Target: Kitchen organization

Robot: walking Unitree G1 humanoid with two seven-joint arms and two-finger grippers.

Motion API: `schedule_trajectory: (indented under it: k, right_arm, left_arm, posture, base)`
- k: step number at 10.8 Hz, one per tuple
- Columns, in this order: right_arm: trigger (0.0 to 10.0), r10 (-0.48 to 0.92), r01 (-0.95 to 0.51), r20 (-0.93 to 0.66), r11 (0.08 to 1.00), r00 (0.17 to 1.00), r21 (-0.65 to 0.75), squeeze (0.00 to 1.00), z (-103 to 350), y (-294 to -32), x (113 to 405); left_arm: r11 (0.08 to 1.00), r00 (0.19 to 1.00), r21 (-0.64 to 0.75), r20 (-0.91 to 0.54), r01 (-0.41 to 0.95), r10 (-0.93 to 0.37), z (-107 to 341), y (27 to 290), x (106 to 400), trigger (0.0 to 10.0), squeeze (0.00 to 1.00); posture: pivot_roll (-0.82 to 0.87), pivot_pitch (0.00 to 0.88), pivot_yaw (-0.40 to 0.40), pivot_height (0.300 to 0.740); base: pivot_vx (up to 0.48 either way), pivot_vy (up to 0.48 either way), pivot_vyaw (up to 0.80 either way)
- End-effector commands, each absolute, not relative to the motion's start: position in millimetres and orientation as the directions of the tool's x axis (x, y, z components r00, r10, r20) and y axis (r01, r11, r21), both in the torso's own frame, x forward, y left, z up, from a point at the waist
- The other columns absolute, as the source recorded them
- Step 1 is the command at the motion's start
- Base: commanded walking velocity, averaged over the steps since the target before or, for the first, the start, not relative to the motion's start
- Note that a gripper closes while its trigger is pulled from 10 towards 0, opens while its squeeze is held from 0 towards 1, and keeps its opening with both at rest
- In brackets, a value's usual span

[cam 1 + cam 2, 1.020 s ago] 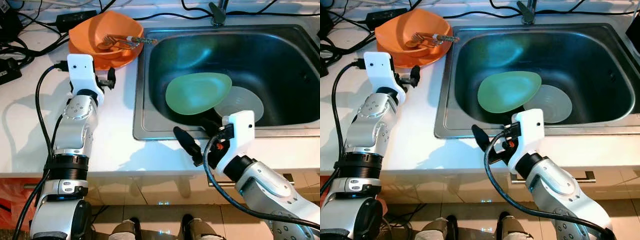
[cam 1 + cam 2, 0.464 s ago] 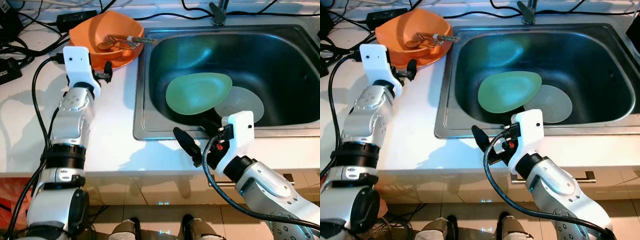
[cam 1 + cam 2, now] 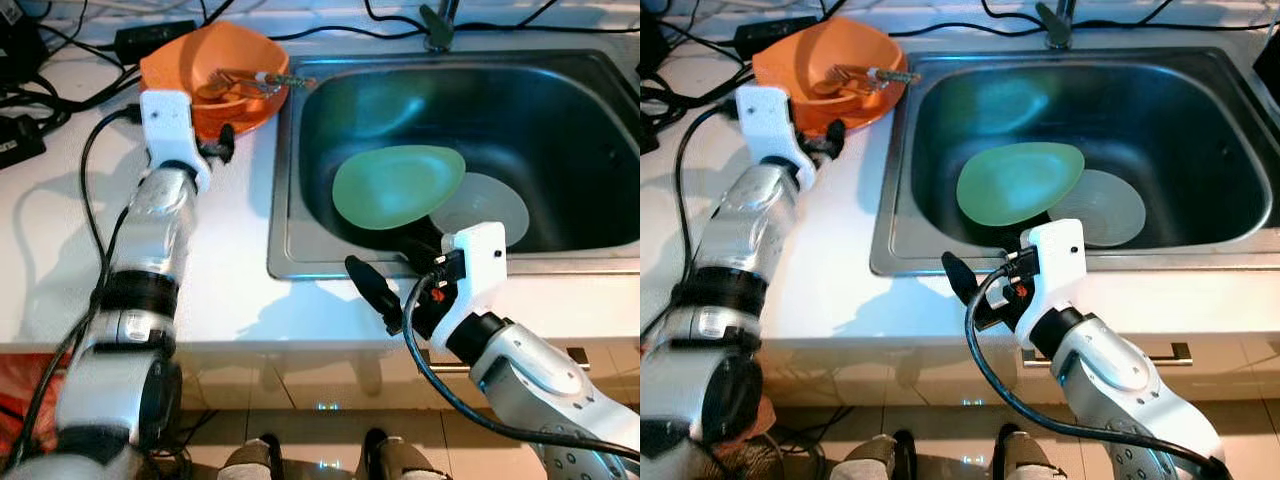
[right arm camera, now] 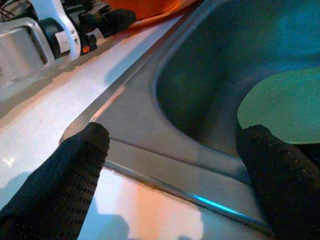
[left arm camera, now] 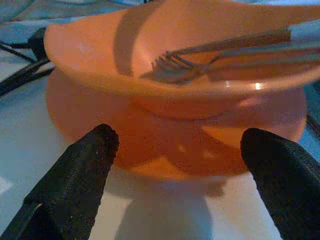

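Left eye view shows my left gripper at the near side of the orange bowl, which stands on the white counter just beside the left rim of the steel sink. In my left wrist view the two black fingers are wide apart, one on each side of the bowl's base, and they do not touch it. The bowl seems to sit on a second orange dish of the same colour. Inside the bowl lie some cutlery: at least one fork with its prongs toward the middle and some handles that reach over the rim toward the sink.

My right gripper is low at the front edge of the sink. Its fingers are also spread, over the front rim and the corner of the basin, and they hold nothing.

In the basin there is a green plate, tilted, with one edge lying over a clear glass plate that is flat on the bottom. The faucet stands at the back of the sink. Black cables run across the counter behind and to the left of the bowl.

I can read no brand, label or writing on any of these things.
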State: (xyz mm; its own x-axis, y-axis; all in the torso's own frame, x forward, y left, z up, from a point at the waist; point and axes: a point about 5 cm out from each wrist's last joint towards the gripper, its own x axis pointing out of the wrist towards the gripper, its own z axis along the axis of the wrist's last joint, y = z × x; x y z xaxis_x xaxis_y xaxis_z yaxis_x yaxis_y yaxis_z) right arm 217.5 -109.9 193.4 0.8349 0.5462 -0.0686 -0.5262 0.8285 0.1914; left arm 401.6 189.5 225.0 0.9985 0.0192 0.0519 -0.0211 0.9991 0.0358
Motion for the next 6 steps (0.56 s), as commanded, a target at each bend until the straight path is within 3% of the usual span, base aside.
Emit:
schedule_trajectory:
  k: [1,6]
  right_arm:
    - [10.0,0.547,-0.527,-0.074,0.829,0.834,0.189,0.0,192.7,-109.1,213.8]
    - [10.0,0.548,-0.527,-0.081,0.829,0.833,0.188,0.02,192.3,-108.8,212.1]
  left_arm:
    - [0.998,0.998,0.049,0.058,-0.029,0.026,227.2,192.6,404.0,10.0,0.0]
    - [0.998,0.999,0.049,0.019,-0.029,0.028,227.1,195.2,412.7,10.0,0.0]
  posture:
    - [-0.12,0.212,0.063,0.74]
    - [-0.13,0.221,0.06,0.74]
  base:
    - [0.0,0.0,0.0]
    - [0.0,0.0,0.0]
